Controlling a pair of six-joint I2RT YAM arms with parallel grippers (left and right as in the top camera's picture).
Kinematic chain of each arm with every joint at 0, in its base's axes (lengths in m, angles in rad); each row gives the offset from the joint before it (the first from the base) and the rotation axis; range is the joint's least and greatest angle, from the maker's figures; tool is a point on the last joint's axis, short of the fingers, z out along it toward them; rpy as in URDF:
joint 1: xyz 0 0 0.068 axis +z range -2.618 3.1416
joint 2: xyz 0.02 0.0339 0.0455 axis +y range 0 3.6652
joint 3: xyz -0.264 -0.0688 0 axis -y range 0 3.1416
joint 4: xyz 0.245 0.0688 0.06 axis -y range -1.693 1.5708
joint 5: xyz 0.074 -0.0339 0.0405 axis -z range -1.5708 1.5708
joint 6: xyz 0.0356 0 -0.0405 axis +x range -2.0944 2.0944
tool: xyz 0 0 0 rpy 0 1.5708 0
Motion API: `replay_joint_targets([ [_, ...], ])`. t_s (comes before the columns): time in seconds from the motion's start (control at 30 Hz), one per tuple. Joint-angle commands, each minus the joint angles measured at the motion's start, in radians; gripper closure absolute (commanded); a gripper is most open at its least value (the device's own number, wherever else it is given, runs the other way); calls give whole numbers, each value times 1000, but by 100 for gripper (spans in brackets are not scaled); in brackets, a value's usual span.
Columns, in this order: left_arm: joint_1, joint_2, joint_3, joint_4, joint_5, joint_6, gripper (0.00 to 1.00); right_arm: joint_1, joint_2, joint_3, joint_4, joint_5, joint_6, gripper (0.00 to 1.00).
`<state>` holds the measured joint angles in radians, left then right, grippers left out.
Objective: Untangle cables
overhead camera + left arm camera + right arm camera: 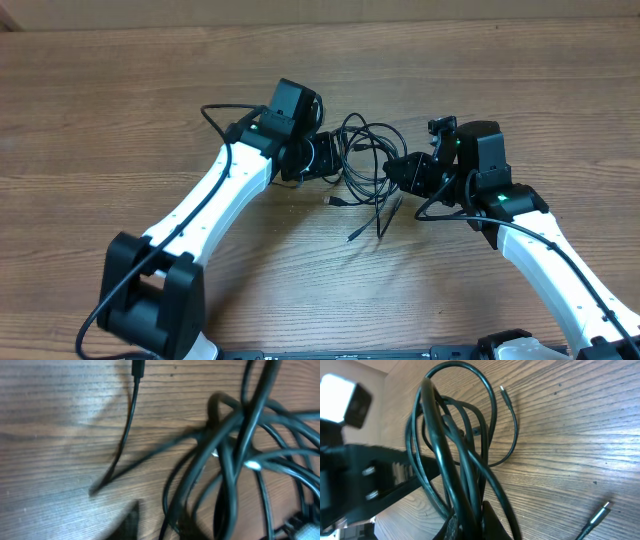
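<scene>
The cables (368, 150) hang as a knot of thin black loops above the wooden table between my two grippers. Loose plug ends trail toward the front (352, 238). My left gripper (333, 157) sits at the knot's left edge. In the left wrist view the cables (235, 455) cross close and blurred, with one dark fingertip (133, 521) beside them; how its jaws stand is unclear. My right gripper (475, 522) is shut at the knot's right side (400, 168).
A single cord with a plug end (137, 367) runs apart from the knot in the left wrist view. A silver plug (600, 512) lies on bare wood to the right. The left arm's black body (370, 475) stands close behind the loops.
</scene>
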<state>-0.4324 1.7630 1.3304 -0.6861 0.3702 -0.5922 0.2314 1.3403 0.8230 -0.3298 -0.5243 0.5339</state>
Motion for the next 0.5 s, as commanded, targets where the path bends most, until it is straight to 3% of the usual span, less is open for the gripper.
replay_joint_targets([
  [0.0, -7, 48, 7, 3, -16, -13, 96, 5, -4, 8, 6, -16, -11, 96],
  [0.2, 10, 23, 25, -51, -8, 160, 96, 5, -4, 8, -61, 60, 10, 96],
  [0.37, 64, -99, 113, -227, -97, 247, 96, 5, -4, 8, -218, 325, 177, 96],
  [0.47, 100, -179, 153, -277, -123, 257, 96, 5, -4, 8, -267, 420, 235, 90],
])
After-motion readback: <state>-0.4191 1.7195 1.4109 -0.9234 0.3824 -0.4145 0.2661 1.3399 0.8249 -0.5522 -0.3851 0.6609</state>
